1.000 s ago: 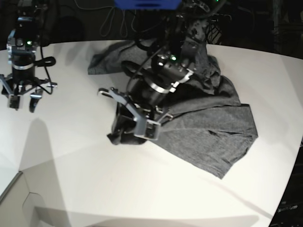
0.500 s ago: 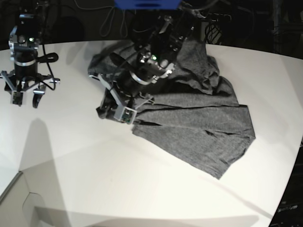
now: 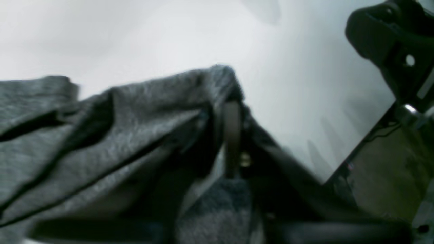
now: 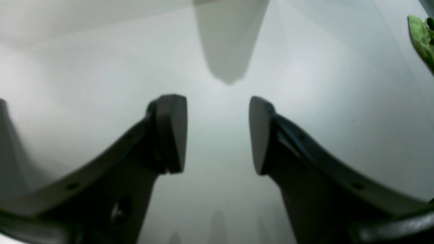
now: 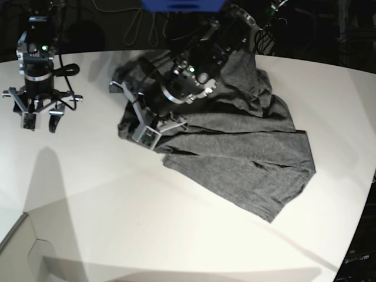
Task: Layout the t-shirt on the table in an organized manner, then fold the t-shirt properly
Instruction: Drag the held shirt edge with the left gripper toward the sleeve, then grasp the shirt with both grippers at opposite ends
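From the base camera I see a blue box-like object (image 5: 182, 4) at the top edge of frame, with thin pale cables (image 5: 140, 26) looping just beside it against the dark background. A white cardboard-looking flap (image 5: 23, 249) sits in the lower left corner. On the right wrist feed, something green (image 4: 420, 37) shows at the upper right, too blurred to identify.

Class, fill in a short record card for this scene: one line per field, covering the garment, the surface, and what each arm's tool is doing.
garment: t-shirt, dark grey, crumpled, partly spread, not yet folded
surface: white table
left tool: over the shirt's edge nearest the other arm; cloth drapes around one finger in the wrist view; whether it grips is unclear
right tool: open, holding nothing, above bare table away from the shirt
shirt position: lies toward the left arm's side of the table
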Action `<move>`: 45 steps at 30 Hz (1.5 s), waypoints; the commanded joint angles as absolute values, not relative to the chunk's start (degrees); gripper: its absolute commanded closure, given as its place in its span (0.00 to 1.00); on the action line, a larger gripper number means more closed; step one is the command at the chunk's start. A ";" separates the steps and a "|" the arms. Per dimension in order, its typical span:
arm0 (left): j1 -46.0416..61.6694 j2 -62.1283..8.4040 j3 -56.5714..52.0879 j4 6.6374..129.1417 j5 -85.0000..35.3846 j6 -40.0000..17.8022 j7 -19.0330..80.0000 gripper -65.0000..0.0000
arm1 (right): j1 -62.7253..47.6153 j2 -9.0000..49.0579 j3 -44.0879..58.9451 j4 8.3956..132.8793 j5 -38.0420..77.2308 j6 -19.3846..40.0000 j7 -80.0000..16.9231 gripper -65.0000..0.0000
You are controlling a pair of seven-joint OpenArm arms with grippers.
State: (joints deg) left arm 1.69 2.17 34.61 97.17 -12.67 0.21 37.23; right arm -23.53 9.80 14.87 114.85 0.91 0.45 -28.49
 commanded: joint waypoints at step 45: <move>14.29 -6.81 -21.41 110.55 -13.14 -0.40 35.91 0.56 | -8.57 11.12 -6.11 90.33 0.48 17.80 -26.86 0.75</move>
State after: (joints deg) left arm 14.55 -6.50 -21.23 109.84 -13.08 -0.21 37.08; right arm -9.10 10.76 -6.20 89.54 0.34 18.02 -27.83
